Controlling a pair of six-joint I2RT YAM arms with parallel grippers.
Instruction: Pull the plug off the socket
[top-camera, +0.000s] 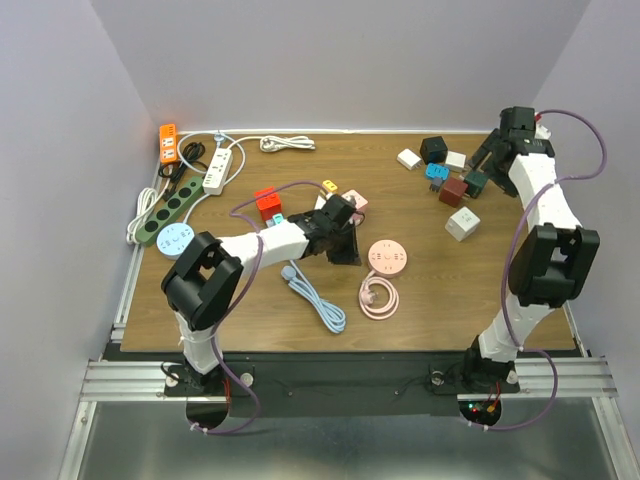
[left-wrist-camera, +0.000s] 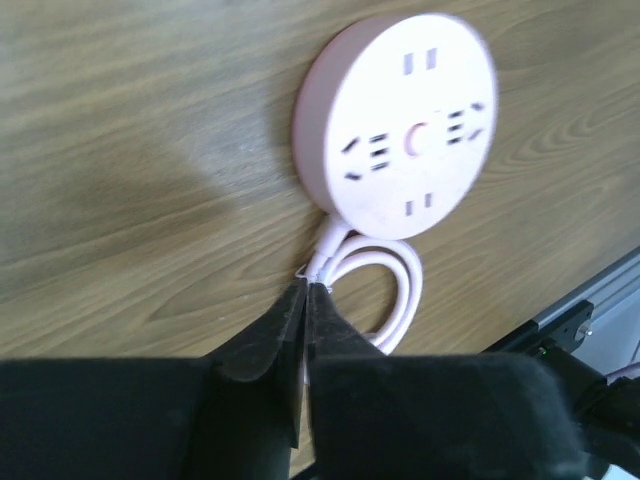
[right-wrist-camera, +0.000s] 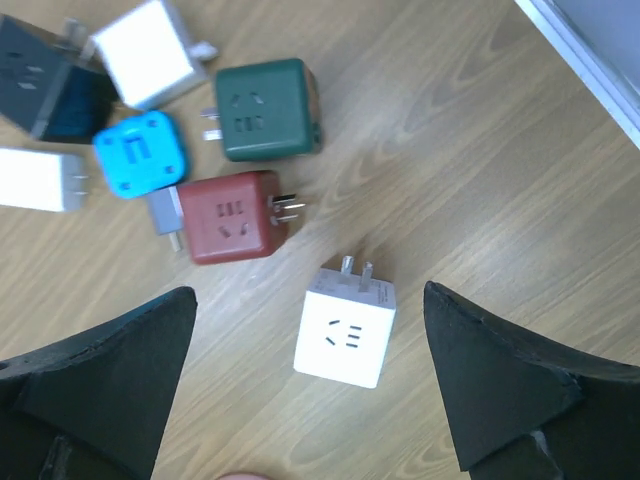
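A round pink socket (left-wrist-camera: 400, 125) lies flat on the wooden table with its coiled pink cable (left-wrist-camera: 385, 290) beside it; none of its visible slots holds a plug. It also shows in the top view (top-camera: 387, 256). My left gripper (left-wrist-camera: 305, 290) is shut, its tips just above the cable where it leaves the socket, to the socket's left in the top view (top-camera: 345, 245). My right gripper (right-wrist-camera: 310, 292) is open over a white cube socket (right-wrist-camera: 345, 330), at the back right in the top view (top-camera: 487, 160). A red cube socket (right-wrist-camera: 232, 215) has a grey plug (right-wrist-camera: 165, 212) at its left side.
Near the right gripper lie a green cube (right-wrist-camera: 265, 108), a blue cube (right-wrist-camera: 140, 153), a black cube (right-wrist-camera: 45, 80) and white adapters (right-wrist-camera: 150, 50). At the back left are green (top-camera: 168, 207), white (top-camera: 217, 170) and orange (top-camera: 167, 143) power strips. A blue cable (top-camera: 315, 298) lies at the front.
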